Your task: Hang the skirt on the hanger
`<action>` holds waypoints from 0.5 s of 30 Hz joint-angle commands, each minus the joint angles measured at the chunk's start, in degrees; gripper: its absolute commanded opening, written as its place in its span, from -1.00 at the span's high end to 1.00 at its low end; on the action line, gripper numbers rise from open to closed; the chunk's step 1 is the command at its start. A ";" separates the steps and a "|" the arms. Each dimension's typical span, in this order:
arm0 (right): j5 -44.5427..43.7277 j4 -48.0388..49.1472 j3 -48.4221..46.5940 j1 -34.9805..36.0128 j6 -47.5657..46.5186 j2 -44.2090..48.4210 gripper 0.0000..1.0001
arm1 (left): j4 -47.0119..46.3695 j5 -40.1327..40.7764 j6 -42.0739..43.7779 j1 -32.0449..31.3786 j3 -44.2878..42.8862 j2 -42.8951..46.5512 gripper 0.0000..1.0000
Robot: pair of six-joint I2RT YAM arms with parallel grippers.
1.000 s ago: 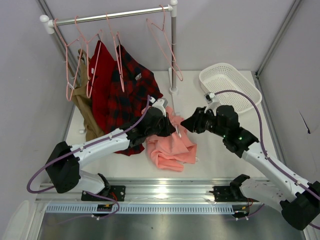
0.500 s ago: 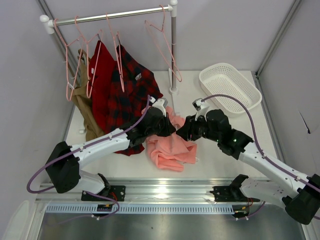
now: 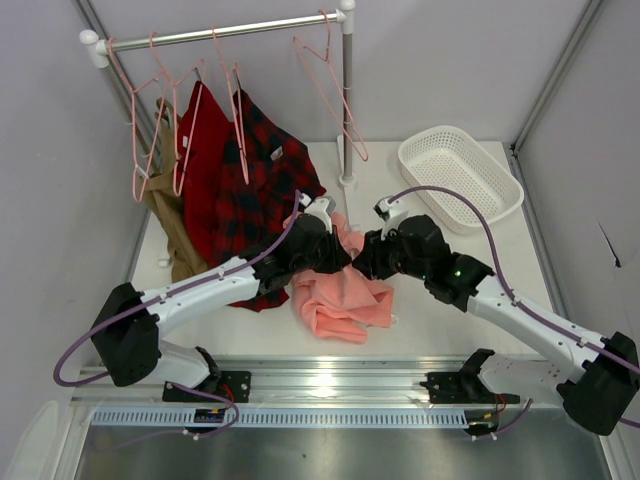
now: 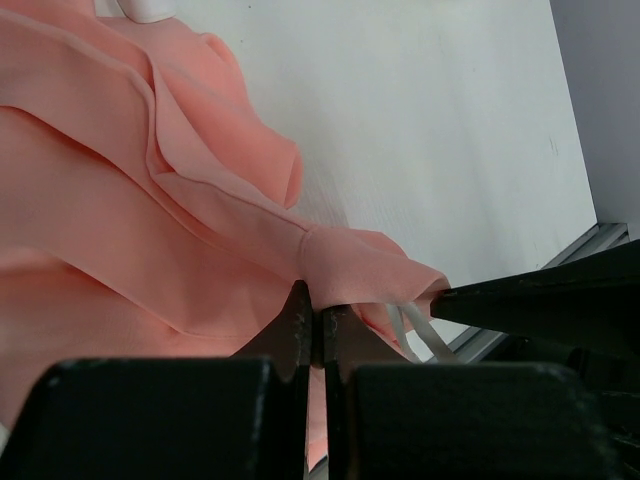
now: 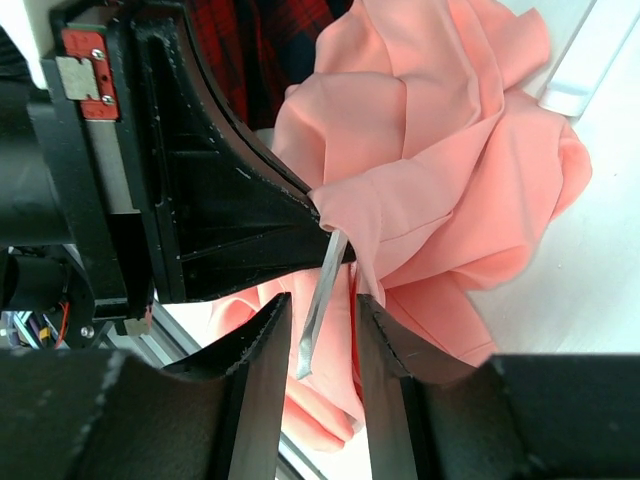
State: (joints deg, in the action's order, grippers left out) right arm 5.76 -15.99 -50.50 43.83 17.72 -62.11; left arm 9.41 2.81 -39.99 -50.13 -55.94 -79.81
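Note:
The salmon-pink skirt (image 3: 340, 295) lies bunched on the table in front of the arms. My left gripper (image 3: 343, 256) is shut on a raised fold of it; the wrist view shows the jaws (image 4: 315, 297) pinching the cloth (image 4: 130, 200). My right gripper (image 3: 366, 258) is open right beside that fold. In its wrist view (image 5: 322, 298) a thin white ribbon loop (image 5: 322, 275) hangs from the skirt (image 5: 450, 150) between the jaws, untouched. An empty pale-pink hanger (image 3: 340, 100) hangs at the right end of the rail.
A white rail (image 3: 220, 33) at the back holds several more pink hangers, a plain red garment (image 3: 200, 150), a plaid shirt (image 3: 255, 170) and a tan garment (image 3: 170, 225). Its post (image 3: 347, 110) stands behind the skirt. A white basket (image 3: 460, 175) sits at the back right.
My right gripper has moved left towards the skirt and now sits against the fold that my left gripper holds. The left arm and the skirt have barely moved.

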 commanded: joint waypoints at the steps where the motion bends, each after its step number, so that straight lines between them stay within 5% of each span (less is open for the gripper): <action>1: -0.84 1.31 -2.76 0.55 -1.19 -0.30 0.25 | -1.15 0.36 1.05 -0.23 -2.24 1.06 0.99; 6: -1.18 1.31 -2.85 0.90 -1.37 -1.17 0.38 | -1.06 0.62 1.23 -0.23 -2.42 0.88 0.99; 10: -2.68 1.13 -2.94 1.08 -0.93 -0.91 0.97 | -1.06 0.79 1.32 -0.23 -2.07 1.06 0.99; 15: -4.26 2.19 -2.76 1.08 0.39 0.49 1.00 | -1.23 0.79 1.40 -0.23 -1.80 1.24 1.00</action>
State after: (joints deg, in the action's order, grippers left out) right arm 3.33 -15.94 -50.83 44.58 17.47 -63.18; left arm 9.39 2.85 -39.90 -50.13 -55.94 -79.81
